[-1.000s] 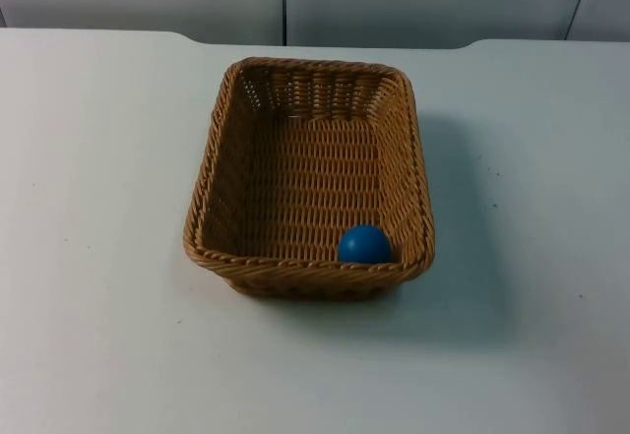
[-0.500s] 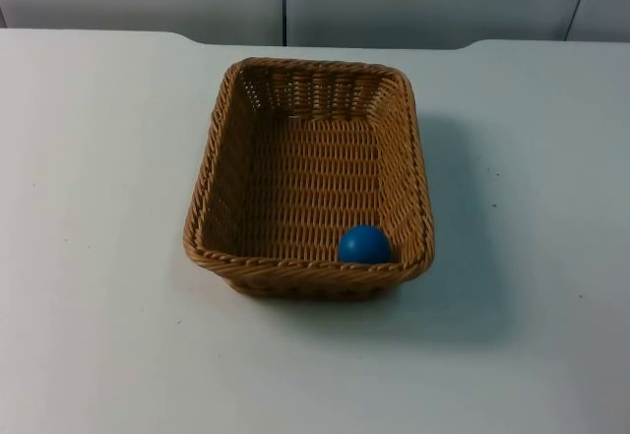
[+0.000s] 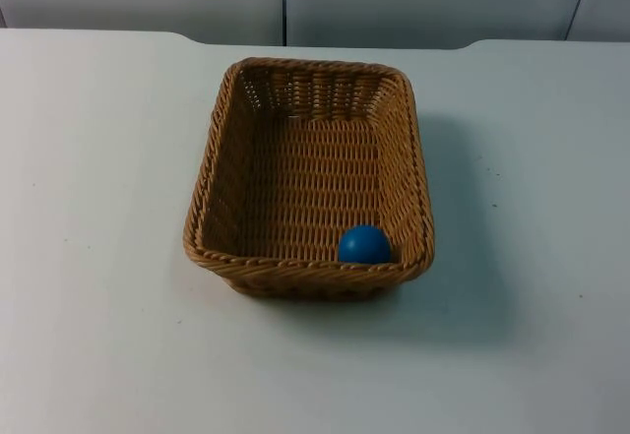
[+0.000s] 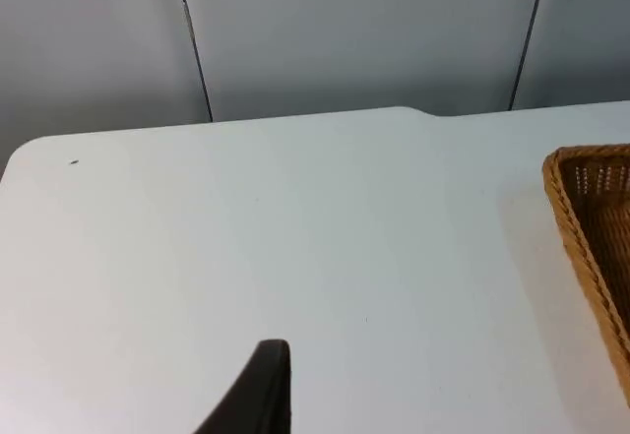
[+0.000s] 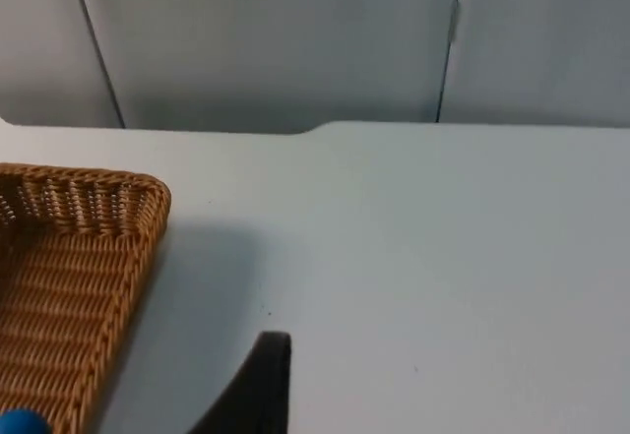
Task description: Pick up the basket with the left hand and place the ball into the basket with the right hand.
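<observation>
A woven tan basket stands on the white table near its middle. A blue ball lies inside it, against the near wall toward the right corner. My left gripper hangs over bare table, well off to the side of the basket's corner. My right gripper is likewise over bare table beside the basket's other side, where an edge of the ball peeks in. Neither gripper touches the basket or the ball.
The white table runs back to the grey partition wall. Open table surface lies on both sides of the basket and in front of it.
</observation>
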Available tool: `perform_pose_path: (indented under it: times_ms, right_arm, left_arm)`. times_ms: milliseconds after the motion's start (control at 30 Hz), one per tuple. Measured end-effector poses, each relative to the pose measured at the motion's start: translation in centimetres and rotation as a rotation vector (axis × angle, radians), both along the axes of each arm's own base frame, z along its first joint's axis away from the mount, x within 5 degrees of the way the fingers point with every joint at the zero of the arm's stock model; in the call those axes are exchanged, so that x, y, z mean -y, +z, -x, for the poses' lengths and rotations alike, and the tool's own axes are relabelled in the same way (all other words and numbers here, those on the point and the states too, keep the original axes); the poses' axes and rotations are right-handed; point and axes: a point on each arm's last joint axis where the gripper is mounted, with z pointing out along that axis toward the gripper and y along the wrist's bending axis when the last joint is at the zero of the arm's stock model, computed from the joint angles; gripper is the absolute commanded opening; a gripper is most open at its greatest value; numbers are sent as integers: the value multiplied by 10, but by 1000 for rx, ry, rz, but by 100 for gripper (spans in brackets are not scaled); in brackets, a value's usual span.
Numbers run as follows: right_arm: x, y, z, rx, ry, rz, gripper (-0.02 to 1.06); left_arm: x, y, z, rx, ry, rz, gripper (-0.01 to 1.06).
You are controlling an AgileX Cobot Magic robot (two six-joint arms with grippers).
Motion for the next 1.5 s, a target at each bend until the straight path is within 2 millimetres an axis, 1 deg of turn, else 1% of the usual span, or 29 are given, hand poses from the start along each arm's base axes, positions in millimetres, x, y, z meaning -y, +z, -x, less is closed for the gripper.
perform_pose_path:
  times_ms: [133,167,200,267,300,400,500,533,700,733,767,867,900,967,1033,1067,1100,1200,1433,1500]
  right_arm:
    - [0,0,27,-10,65,8,105]
    - [0,0,27,-10,65,8,105]
    - [2,-3,34,-32,70,12,105]
    - [5,-7,42,-74,42,0,105]
    - [7,-10,44,-114,26,-4,105]
    - [9,-14,49,-141,19,2,105]
    - [11,-13,58,-117,19,-21,105]
    - [11,-13,58,-117,19,-21,105]
    - [16,-20,81,-54,26,-60,105]
    - [16,-20,81,-54,26,-60,105]
    - [18,-21,88,-38,26,-68,105]
    - [21,-24,104,3,45,-81,105]
    - [21,-24,104,3,45,-81,105]
    - [18,-25,109,20,94,-78,105]
    - [13,-27,108,16,155,-56,105]
    - [13,-27,108,16,155,-56,105]
    - [9,-29,108,15,201,-53,105]
    - [3,-28,106,53,268,-55,105]
    - [3,-29,104,57,264,-74,105]
    - [3,-31,105,31,261,-80,105]
  left_arm:
    - [-11,-8,33,-31,-8,-35,105]
    - [-11,-8,33,-31,-8,-35,105]
    - [-16,-10,43,-39,4,-33,105]
    - [-20,-13,54,-51,30,-5,105]
    - [-22,-17,58,-71,41,2,105]
    - [-23,-22,64,-88,47,13,105]
    - [-26,-30,72,-78,54,28,105]
    - [-26,-30,72,-78,54,28,105]
    - [-28,-53,89,-38,4,60,105]
    - [-28,-53,89,-38,4,60,105]
    - [-27,-56,93,-18,-17,79,105]
    - [-22,-58,97,16,-96,68,105]
    - [-22,-58,97,16,-96,68,105]
    - [-17,-59,94,46,-163,38,105]
    - [-13,-61,91,63,-199,35,105]
    - [-13,-61,91,63,-199,35,105]
    - [-11,-63,90,60,-213,33,105]
    - [-7,-68,89,43,-263,18,105]
    - [-5,-68,89,45,-292,6,105]
    - [-5,-69,90,34,-294,0,105]
